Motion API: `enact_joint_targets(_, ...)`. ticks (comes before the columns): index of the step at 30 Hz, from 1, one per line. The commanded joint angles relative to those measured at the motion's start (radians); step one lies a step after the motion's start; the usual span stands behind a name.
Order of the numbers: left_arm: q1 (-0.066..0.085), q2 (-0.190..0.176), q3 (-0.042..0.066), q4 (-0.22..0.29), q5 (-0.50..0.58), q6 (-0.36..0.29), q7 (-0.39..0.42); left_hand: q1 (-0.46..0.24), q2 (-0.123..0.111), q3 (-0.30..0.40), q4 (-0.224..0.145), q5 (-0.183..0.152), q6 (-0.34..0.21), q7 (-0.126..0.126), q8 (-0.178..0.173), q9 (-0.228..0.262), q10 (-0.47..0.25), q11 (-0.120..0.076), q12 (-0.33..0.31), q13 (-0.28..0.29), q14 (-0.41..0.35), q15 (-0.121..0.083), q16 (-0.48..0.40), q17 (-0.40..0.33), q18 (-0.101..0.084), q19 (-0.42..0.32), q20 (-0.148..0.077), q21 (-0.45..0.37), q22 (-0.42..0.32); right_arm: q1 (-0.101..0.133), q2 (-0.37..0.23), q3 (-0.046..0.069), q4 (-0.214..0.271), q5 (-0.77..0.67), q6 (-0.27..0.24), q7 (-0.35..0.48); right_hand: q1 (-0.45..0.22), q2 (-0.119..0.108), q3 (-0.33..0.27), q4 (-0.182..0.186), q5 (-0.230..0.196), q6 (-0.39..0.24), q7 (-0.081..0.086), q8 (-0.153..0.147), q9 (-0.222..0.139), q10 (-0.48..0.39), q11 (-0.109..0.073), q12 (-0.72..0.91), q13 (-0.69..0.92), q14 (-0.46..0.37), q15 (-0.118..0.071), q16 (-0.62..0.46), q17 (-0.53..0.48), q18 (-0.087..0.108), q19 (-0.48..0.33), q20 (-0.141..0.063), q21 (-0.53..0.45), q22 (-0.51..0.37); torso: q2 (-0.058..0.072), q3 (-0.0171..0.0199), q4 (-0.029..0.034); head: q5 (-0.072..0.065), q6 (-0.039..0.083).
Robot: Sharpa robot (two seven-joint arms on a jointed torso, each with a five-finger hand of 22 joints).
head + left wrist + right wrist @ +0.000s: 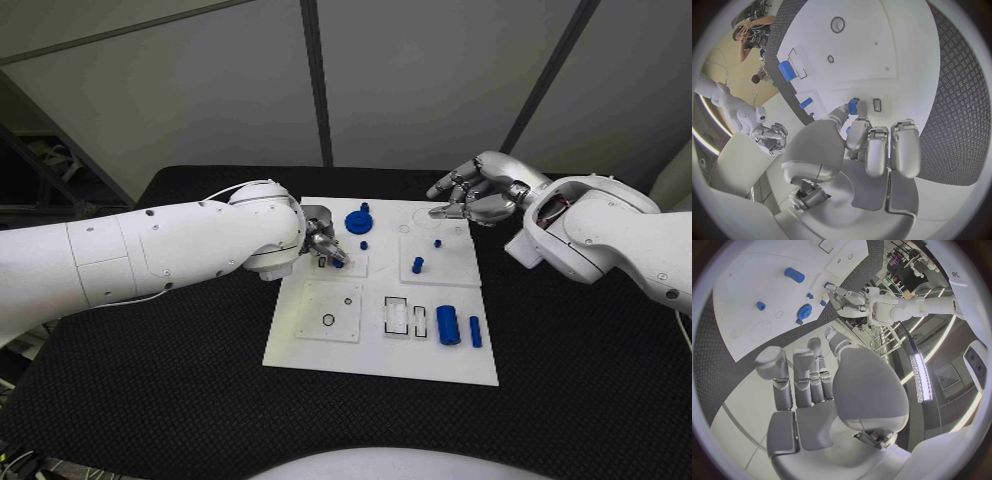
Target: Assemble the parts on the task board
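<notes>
The white task board [433, 362] lies in the middle of the black table. My left hand [320, 243] is low over the board's far-left area and pinches a small blue part [853, 106] between thumb and finger, its tip close to a small slot [877, 104]. My right hand [477, 199] hovers over the board's far right corner, fingers loosely bent, holding nothing. On the board are a blue gear [358, 221], a short blue peg [418, 265], a blue cylinder [449, 325] and a thin blue bar [476, 331].
Two raised white plates with holes and slots [332, 312] [405, 316] sit on the board's far half. A tiny blue stud [437, 242] stands near the far right plate. Black table surface [173, 380] surrounds the board.
</notes>
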Motion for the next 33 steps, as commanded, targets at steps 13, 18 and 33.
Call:
enact_joint_targets(13,-0.001,0.040,-0.001,-0.037,-0.003,0.065,-0.027,-0.002,0.013,0.175,-0.166,0.006,0.005,0.000,0.003,0.001,0.003,0.000,-0.018,0.079,0.102,-0.006,0.006,0.263,-0.081,0.003,0.001,0.002,0.086,0.002,0.003,0.001,0.004,-0.002,0.008,0.002,-0.005,-0.003,0.004,0.004,0.001,-0.008,0.002,-0.002,0.002,-0.008,0.001,-0.007,-0.003,0.007,0.002,-0.006,-0.003,0.007,0.003,0.001,-0.010,-0.003,0.000,0.0002,-0.0003,-0.003,-0.010)
enact_joint_targets(18,-0.001,0.047,-0.001,-0.047,-0.003,0.059,-0.027,-0.003,0.014,0.177,-0.165,0.006,0.005,0.000,0.003,0.002,0.003,0.000,-0.019,0.079,0.102,-0.006,0.006,0.263,-0.081,0.003,0.001,0.002,0.086,0.002,0.002,0.001,0.005,-0.002,0.009,0.002,-0.005,-0.003,0.004,0.004,0.001,-0.008,0.002,-0.002,0.002,-0.008,0.001,-0.007,-0.003,0.007,0.002,-0.006,-0.003,0.007,0.003,0.001,-0.010,-0.003,0.000,0.0002,0.0000,-0.004,-0.010)
enact_joint_targets(33,-0.003,0.049,-0.001,-0.060,0.012,0.055,-0.029,-0.129,-0.062,0.106,-0.056,-0.185,0.027,-0.018,0.004,0.016,0.006,-0.011,-0.023,0.079,0.102,-0.013,0.006,0.263,-0.080,0.002,-0.004,-0.002,0.085,0.002,0.002,0.001,0.005,-0.002,0.012,0.002,-0.006,-0.003,0.004,0.004,0.001,-0.008,0.002,-0.002,0.002,-0.009,0.001,-0.009,-0.005,0.006,0.002,-0.009,-0.005,0.008,0.002,0.001,-0.012,-0.006,0.000,-0.0007,0.0004,-0.005,-0.008)
